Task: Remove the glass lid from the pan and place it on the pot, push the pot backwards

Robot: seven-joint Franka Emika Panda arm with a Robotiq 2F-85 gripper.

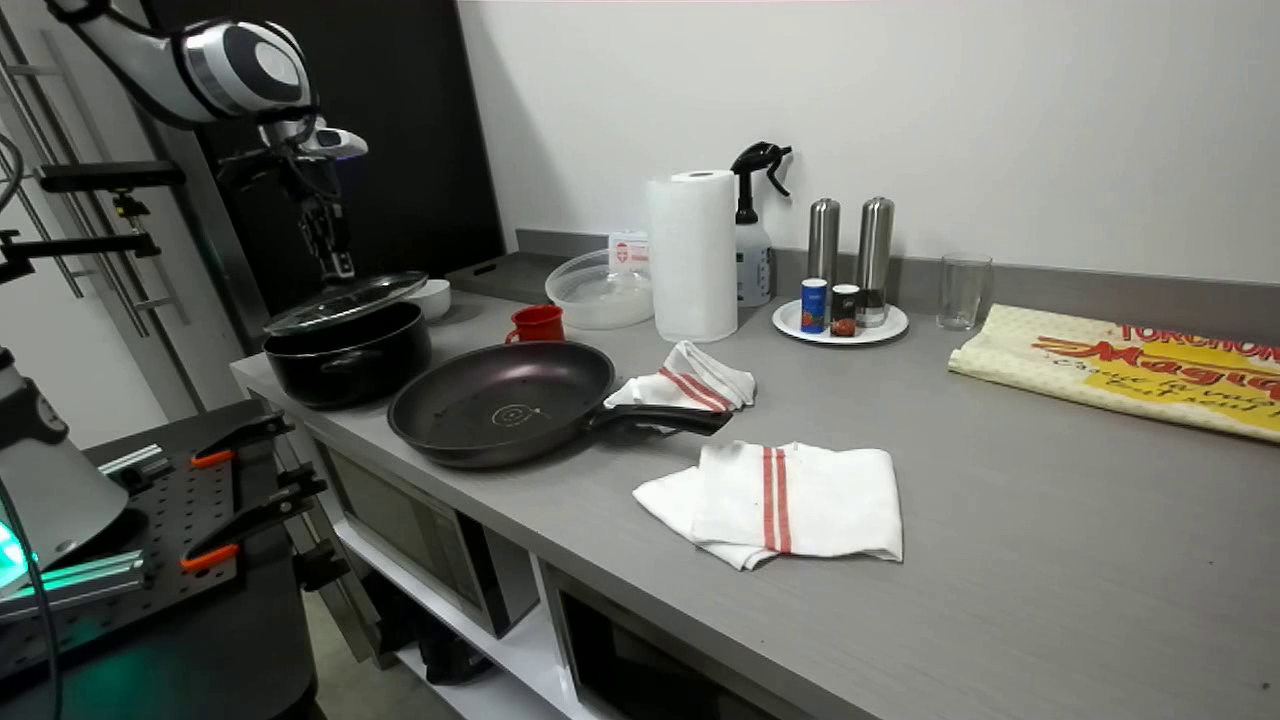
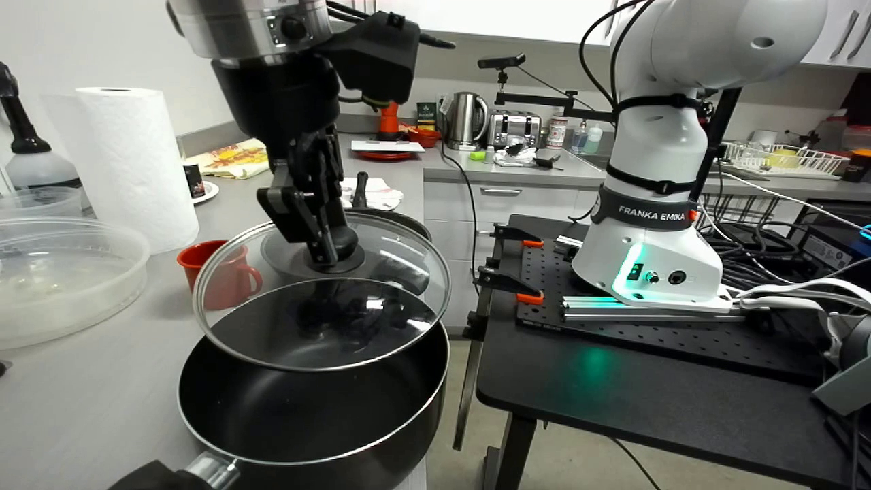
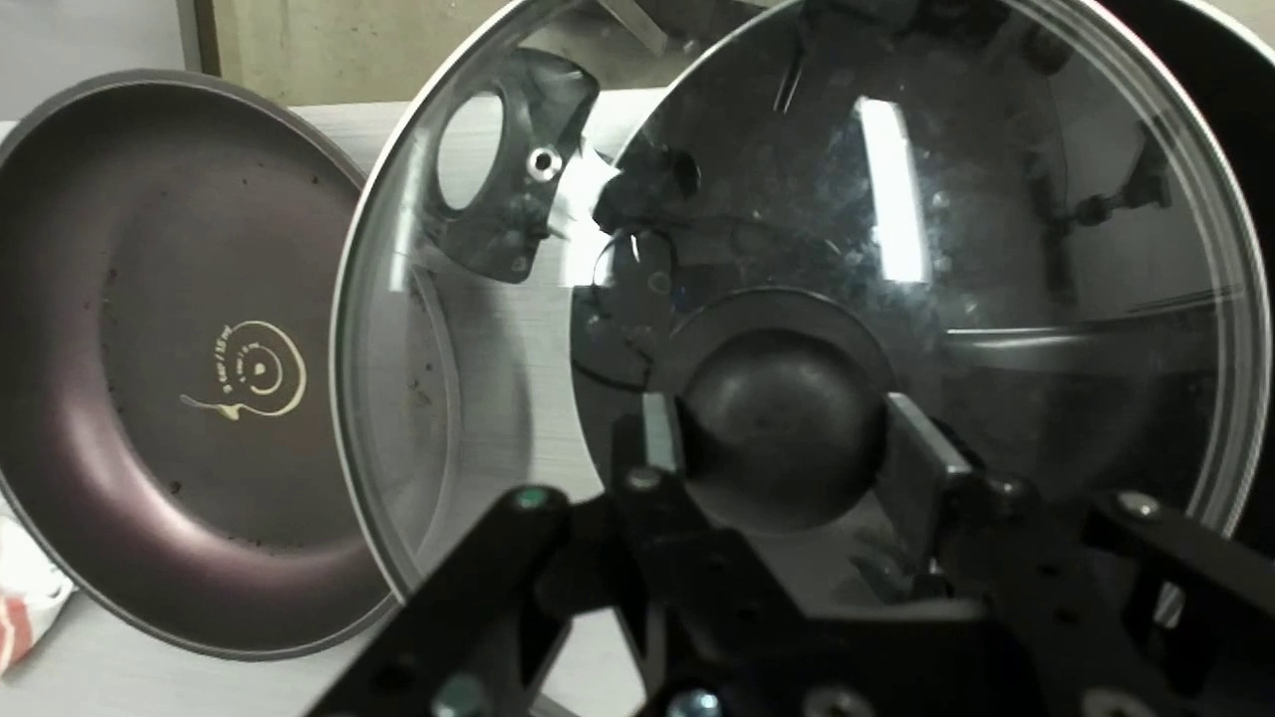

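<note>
The glass lid [image 1: 350, 300] has a black knob and is tilted above the black pot [image 1: 355, 365]. In an exterior view the lid [image 2: 326, 333] is offset over the open pot [image 2: 381, 435]. My gripper [image 2: 326, 257] has its fingers on both sides of the knob. In the wrist view the gripper [image 3: 777, 428] pads touch the knob of the lid [image 3: 767, 229]. Whether the lid's low edge touches the pot rim is unclear. The wide pan [image 1: 500, 400] is uncovered beside the pot; it shows at left in the wrist view [image 3: 209, 398]. A pot side handle shows through the glass.
A red mug [image 1: 537, 323], a white bowl [image 1: 432, 299] and a clear plastic tub [image 1: 600, 300] stand near the pot. A paper towel roll [image 1: 693, 255] stands behind the pan. White cloths [image 1: 820, 500] lie by the pan handle. The counter's front edge [image 1: 430, 470] is close.
</note>
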